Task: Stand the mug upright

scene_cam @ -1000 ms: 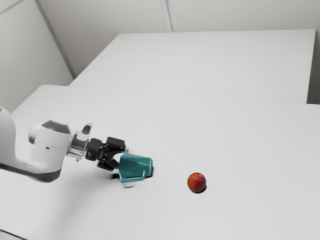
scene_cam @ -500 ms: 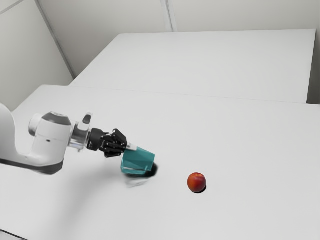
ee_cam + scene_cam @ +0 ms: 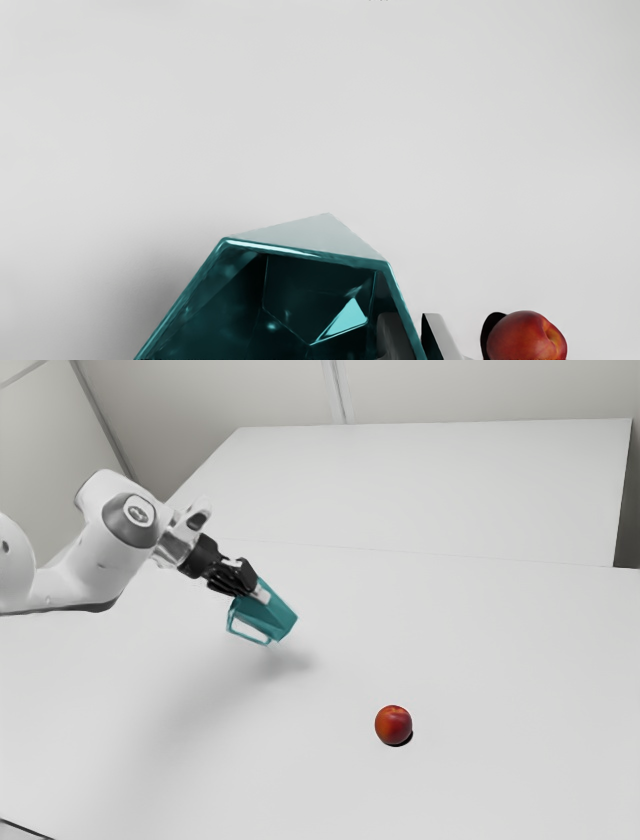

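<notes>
One mug (image 3: 272, 615), its wall pinched in the hand (image 3: 262, 593), hangs tilted above the table (image 3: 450, 640), higher than before, the wrist view showing a fingertip (image 3: 392, 335) inside it, the exterior view its handle (image 3: 250, 638).

The table (image 3: 480, 650) is seen spread across the near part of the scene, with another flat surface (image 3: 430, 480) placed beyond its far edge and a wall (image 3: 230, 390) behind that. The arm (image 3: 110, 555) is extended in from the exterior view's left. At its end the mug (image 3: 268, 612) is held by the gripper (image 3: 261, 592), tilted, above the table, its handle (image 3: 247, 636) turned to the near left. In the wrist view, one finger (image 3: 392, 335) is set inside the mug, the other outside. The fruit (image 3: 393, 725) is placed on the table, nearer and farther right, well apart from the mug.
</notes>
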You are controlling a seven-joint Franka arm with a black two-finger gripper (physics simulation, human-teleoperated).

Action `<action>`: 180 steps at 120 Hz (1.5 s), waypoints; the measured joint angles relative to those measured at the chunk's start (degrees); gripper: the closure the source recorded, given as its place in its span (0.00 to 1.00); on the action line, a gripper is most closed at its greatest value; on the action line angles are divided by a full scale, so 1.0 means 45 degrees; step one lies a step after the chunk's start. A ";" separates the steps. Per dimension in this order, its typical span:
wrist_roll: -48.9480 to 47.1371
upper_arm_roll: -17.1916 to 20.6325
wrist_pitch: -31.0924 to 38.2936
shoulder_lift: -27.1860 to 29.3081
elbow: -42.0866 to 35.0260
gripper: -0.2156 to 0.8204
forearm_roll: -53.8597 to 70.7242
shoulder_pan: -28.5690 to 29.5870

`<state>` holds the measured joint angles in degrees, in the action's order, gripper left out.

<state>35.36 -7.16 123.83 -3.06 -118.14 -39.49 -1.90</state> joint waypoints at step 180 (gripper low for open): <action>-0.9792 0.0869 0.0710 -0.5183 0.5468 0.57 0.9742 -0.0847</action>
<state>-8.71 -3.25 127.03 -26.39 -93.53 4.35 -5.71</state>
